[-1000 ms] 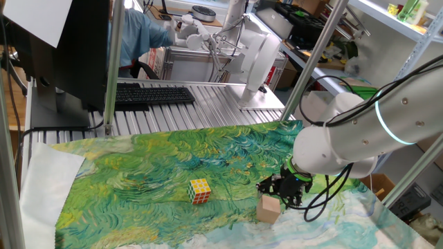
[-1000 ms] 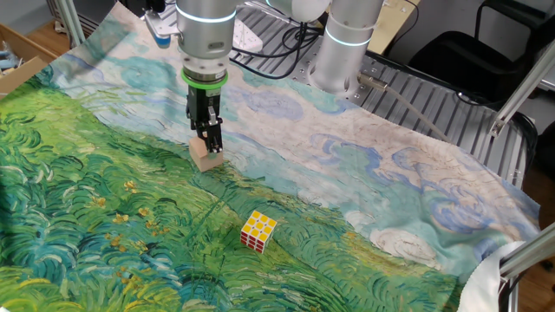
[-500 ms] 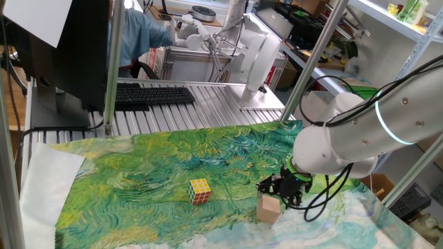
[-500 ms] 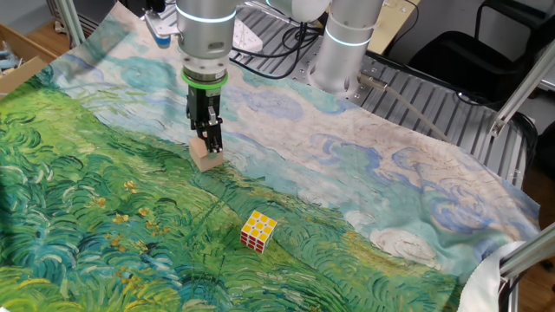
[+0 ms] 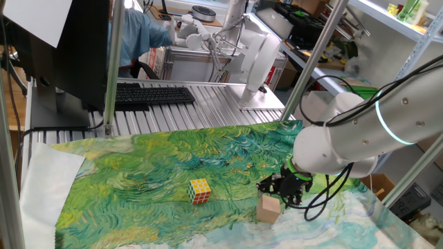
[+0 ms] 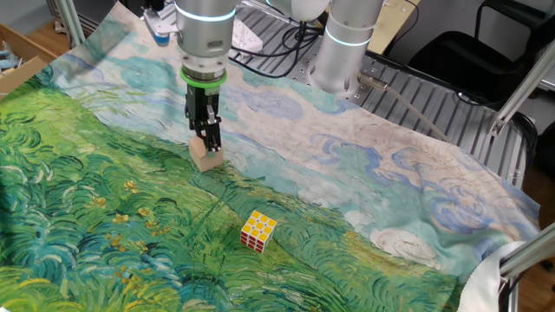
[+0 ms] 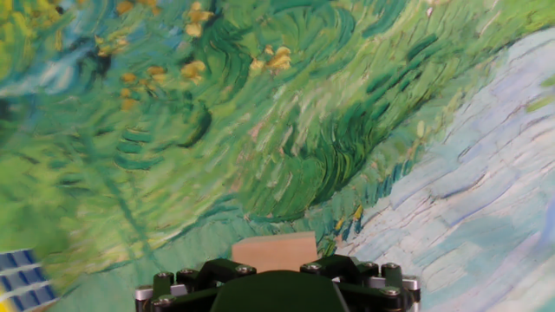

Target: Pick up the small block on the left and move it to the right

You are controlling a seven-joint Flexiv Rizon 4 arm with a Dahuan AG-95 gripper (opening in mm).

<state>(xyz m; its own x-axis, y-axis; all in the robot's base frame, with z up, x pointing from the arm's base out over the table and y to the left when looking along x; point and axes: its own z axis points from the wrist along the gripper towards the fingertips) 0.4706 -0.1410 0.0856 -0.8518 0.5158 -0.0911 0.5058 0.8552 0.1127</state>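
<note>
The small block (image 5: pixel 268 209), a plain light-tan wooden cube, sits low on the painted cloth to the right of the puzzle cube (image 5: pixel 199 191). My gripper (image 5: pixel 280 196) is rising near its top, fingers open. In the other fixed view the gripper (image 6: pixel 208 144) is near the block's top, up and to the left of the puzzle cube (image 6: pixel 258 230). In the hand view the block (image 7: pixel 274 250) lies between the jaws at the bottom edge, with the gripper (image 7: pixel 276 264) around it; the fingertips are hidden.
The green-and-blue painted cloth (image 5: pixel 138 173) covers the table. A keyboard (image 5: pixel 149 95) and a monitor stand behind it on the metal top. A second robot base (image 6: pixel 347 43) stands at the table's back. Part of the puzzle cube shows at the hand view's lower left (image 7: pixel 17 270).
</note>
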